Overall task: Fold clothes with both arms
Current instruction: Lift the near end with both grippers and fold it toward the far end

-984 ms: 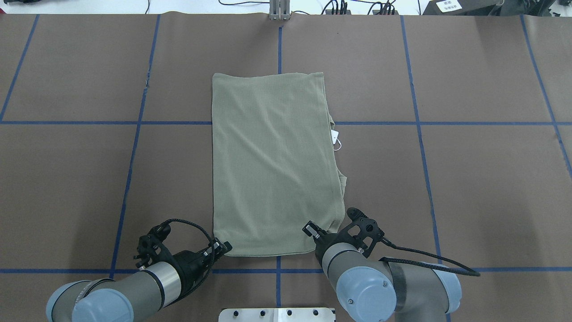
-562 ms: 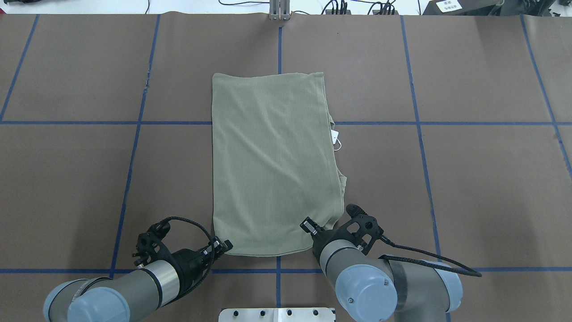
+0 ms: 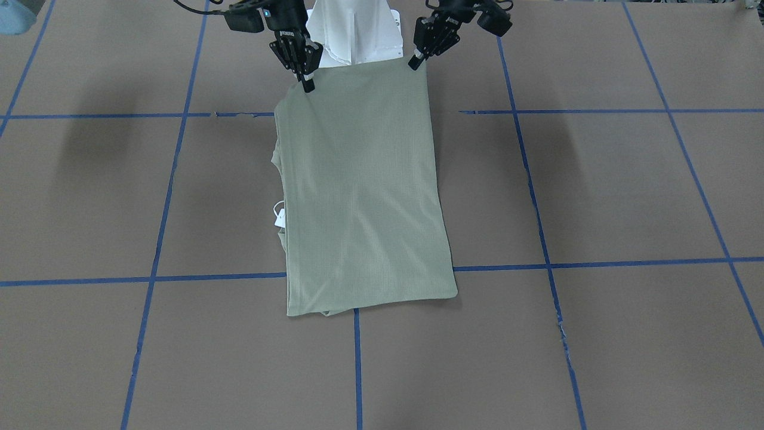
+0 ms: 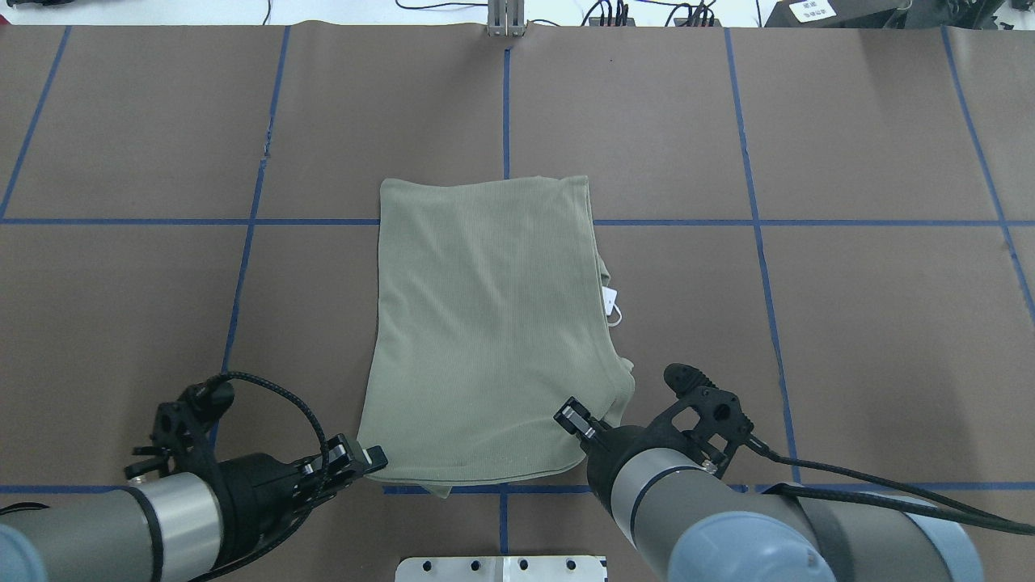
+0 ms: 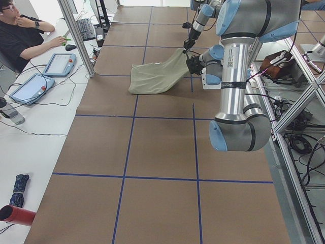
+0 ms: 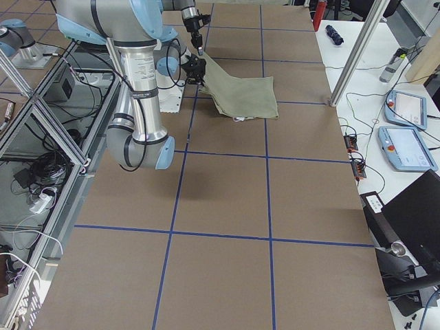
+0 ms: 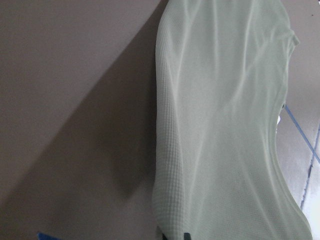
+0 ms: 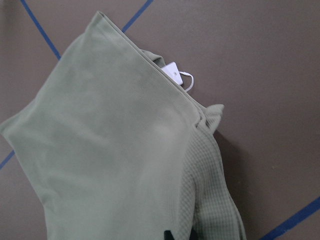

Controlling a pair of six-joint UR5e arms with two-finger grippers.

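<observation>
Along the counter's [image 4: 849, 339] robot-side edge, midway:
- left gripper [image 4: 373, 458] clenched on one near corner of the shirt [image 4: 485, 323]
- right gripper [image 4: 576, 419] clenched on the other near corner

Shirt: sage-green knit, folded to a long rectangle. The near hem is held up off the surface. The cloth slopes down from it, and the far end lies flat toward the counter's middle, across a blue tape line [image 4: 808, 222]. A white hang tag [image 4: 611, 300] pokes out from the long edge on the robot's right.

Surface: brown paper sheeting ruled into big squares by the blue tape. The two arms throw soft shadows on it in the front-facing view.

Room:
- A white desk runs along the counter's far long edge. An operator [image 5: 20, 33] in black sits there, with a keyboard [image 5: 86, 28] and two control tablets [image 5: 58, 63] trailing cables.
- An aluminium post [image 5: 76, 38] stands at that edge.
- On the robot's side, a white pedestal [image 3: 352, 33] sits between the arms. Beyond it are a metal frame [image 5: 294, 107] and loose cables on the floor.
</observation>
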